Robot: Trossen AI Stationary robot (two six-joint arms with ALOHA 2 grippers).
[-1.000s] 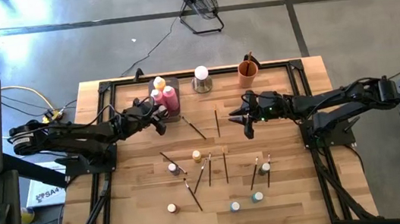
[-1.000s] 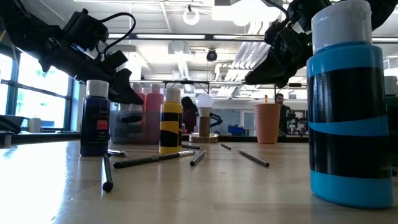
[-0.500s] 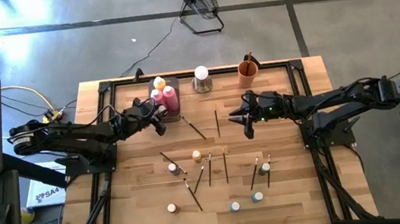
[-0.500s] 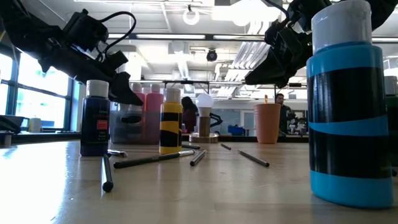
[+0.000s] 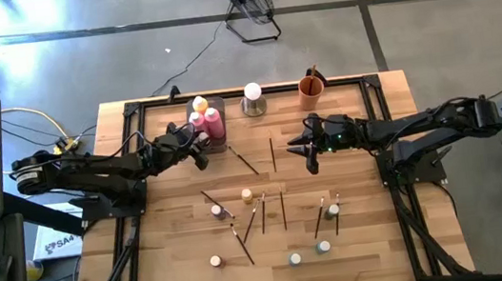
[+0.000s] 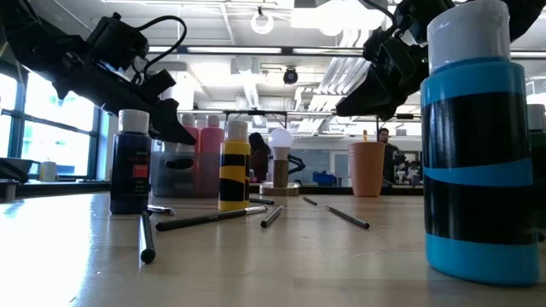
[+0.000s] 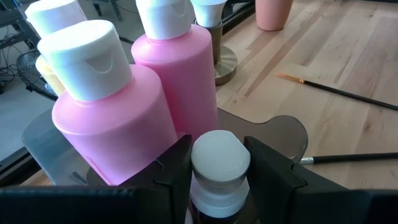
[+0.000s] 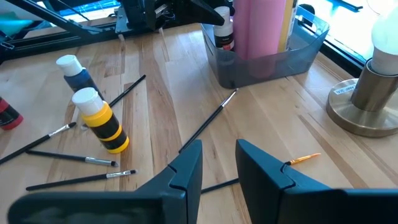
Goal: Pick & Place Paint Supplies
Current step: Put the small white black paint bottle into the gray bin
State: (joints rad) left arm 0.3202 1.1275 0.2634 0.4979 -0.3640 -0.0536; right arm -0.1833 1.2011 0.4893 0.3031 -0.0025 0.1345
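holding a tiny white-capped bottle between its two fingers, the left gripper is at the edge of the grey tray, just beside the two pink bottles. the right gripper hovers over the tabletop with its fingers slightly apart, holding nothing; brushes lie below.

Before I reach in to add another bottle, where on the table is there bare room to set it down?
Bare wood lies along the right edge of the table, past the bottle with brushes, and in the near left corner beside the lone bottle. The middle is crowded with small bottles and brushes. The far edge holds the tray, lamp and cup.
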